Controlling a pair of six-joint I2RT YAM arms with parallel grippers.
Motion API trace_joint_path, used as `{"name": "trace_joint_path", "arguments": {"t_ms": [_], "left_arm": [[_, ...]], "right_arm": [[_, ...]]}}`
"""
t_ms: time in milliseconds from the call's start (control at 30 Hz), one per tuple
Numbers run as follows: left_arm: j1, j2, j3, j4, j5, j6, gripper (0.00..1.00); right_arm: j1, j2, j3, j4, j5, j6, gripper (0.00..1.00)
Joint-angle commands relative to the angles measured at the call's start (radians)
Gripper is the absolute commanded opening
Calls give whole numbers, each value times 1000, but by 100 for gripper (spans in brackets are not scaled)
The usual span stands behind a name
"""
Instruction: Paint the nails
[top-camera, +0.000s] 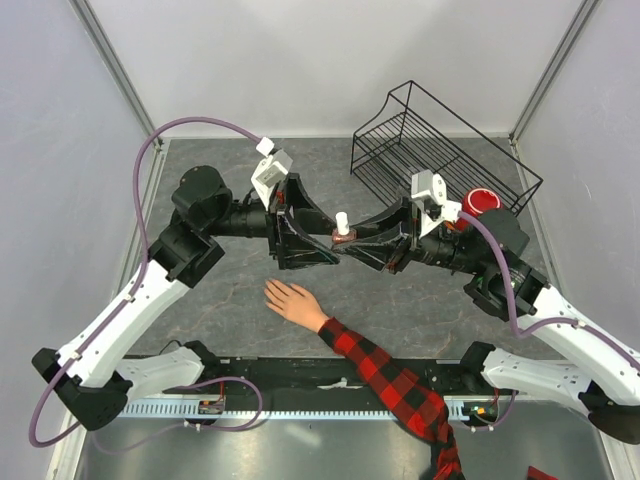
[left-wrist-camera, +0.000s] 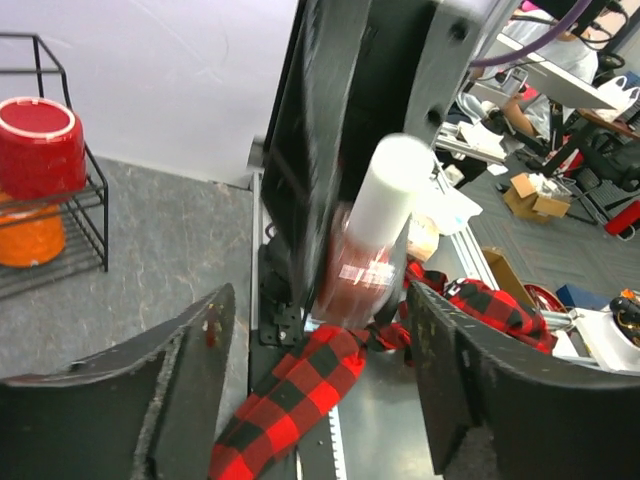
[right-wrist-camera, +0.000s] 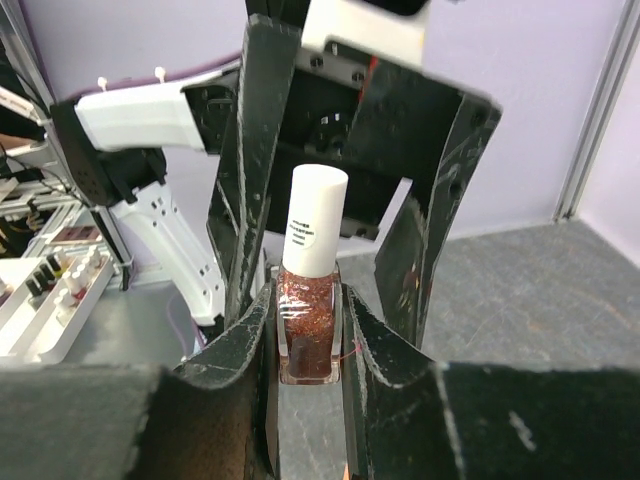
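A pale hand with spread fingers lies flat on the grey table, on an arm in a red-and-black plaid sleeve. Its nails are too small to make out. Above the table's middle, my right gripper is shut on a small dark red glitter bottle with a white cap, held upright. My left gripper faces it from the other side, open, one finger on each side of the blurred bottle and clear of it. In the top view the bottle sits between both grippers.
A black wire rack stands at the back right. A red cup sits in it on something orange. The plaid sleeve crosses the table's near edge.
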Motion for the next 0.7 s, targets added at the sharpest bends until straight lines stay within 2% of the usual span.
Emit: {"name": "trace_joint_path", "arguments": {"t_ms": [0,133,267,400,433,533,667], "left_arm": [[23,-61,16,-129,-38,48,77],[28,-153,52,-263,-202,96,80],[28,-210,129,-407,-583,95,75],[26,-247,128,-371,-725,27,73],[25,-244,126,-360,-750,18,75],[12,-209,144,-363,-850,-19,72],[-72,-152,177,-361,-1018,-23,72]], "right_arm": [[1,-5,56,68,34,-25,0],[1,12,65,28,56,-35,0],[1,33,62,8,131,-32,0],[3,67,73,-32,235,-28,0],[3,71,79,-37,260,-25,0],[8,97,94,-50,358,-23,0],[12,123,120,-69,433,-36,0]]}}
